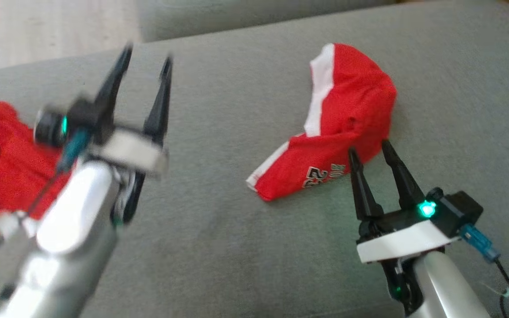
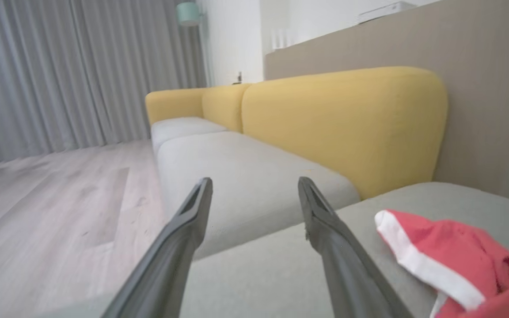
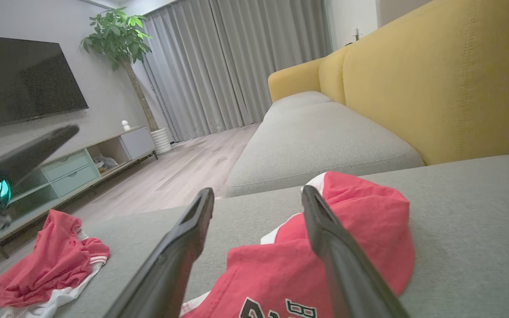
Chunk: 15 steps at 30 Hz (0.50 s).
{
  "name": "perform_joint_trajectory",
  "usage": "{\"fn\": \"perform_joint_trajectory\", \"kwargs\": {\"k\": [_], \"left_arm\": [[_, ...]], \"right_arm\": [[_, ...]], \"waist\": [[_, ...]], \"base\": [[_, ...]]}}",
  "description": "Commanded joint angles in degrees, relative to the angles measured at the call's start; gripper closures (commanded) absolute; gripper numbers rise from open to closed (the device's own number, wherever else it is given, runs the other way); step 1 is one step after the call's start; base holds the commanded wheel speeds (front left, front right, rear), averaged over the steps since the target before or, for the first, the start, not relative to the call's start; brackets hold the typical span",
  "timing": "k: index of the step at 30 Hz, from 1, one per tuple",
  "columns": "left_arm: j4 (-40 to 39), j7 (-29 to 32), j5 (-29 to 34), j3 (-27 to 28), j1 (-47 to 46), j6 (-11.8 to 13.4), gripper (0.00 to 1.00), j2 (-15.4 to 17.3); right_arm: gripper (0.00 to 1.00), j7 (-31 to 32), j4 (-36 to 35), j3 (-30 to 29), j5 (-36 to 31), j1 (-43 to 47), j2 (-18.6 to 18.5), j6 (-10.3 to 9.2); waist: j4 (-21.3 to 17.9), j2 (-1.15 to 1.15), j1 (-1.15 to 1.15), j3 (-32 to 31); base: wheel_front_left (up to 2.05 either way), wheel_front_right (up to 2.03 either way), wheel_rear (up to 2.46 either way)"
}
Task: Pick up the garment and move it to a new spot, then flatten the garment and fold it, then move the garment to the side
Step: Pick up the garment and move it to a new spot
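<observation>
On the grey cushion [image 1: 219, 247], before a yellow backrest [image 2: 343, 123] and pale wood floor [image 2: 51, 212] (grey curtains [image 3: 219, 66] beyond), the red garment [image 1: 347, 115] with lettering lies at the right gripper [image 1: 368, 146]'s spread, empty tips, the left gripper [image 1: 147, 53] likewise agape.

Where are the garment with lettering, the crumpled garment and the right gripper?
garment with lettering [image 1: 347, 115], head view, red middle
crumpled garment [image 1: 2, 163], head view, its middle
right gripper [image 1: 368, 146], head view, between its fingertips

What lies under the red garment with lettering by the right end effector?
The grey seat cushion shows around the red garment and presumably continues beneath; anything tucked under its folds is covered.
</observation>
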Motion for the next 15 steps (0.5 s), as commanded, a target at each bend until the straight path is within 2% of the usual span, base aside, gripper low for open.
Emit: {"fn": "perform_joint_trajectory", "kwargs": {"k": [1, 5, 10, 15], "left_arm": [[-2.85, -0.42, -1.01, 2.96, 2.09, 1.21, 0.00, 2.56], [-6.78, -1.36, -3.06, 3.84, 11.95, 4.34, 0.00, 2.94], [-10.51, -3.21, -3.48, 5.22, 22.28, 9.23, 0.00, 2.40], [-12.25, -3.82, -2.52, 5.64, 26.28, 11.45, 0.00, 1.80]], "right_arm": [[0.00, -0.61, -1.65, 0.78, -0.55, -0.17, -0.10, 0.43], [0.00, -0.61, -1.40, 0.24, -0.91, 0.82, -0.10, 0.43], [0.00, -0.61, -1.08, 0.46, -1.24, 1.38, -0.10, 0.43], [0.00, -0.61, -0.98, 0.16, -1.53, 1.63, -0.10, 0.43]], "waist": [[3.05, 0.00, 0.00, -2.50], [4.63, 0.00, 0.00, -3.30], [4.80, 0.00, 0.00, -3.65], [4.82, 0.00, 0.00, -3.69]], "base": [[0.00, 0.00, 0.00], [0.00, 0.00, 0.00], [0.00, 0.00, 0.00], [0.00, 0.00, 0.00]]}}
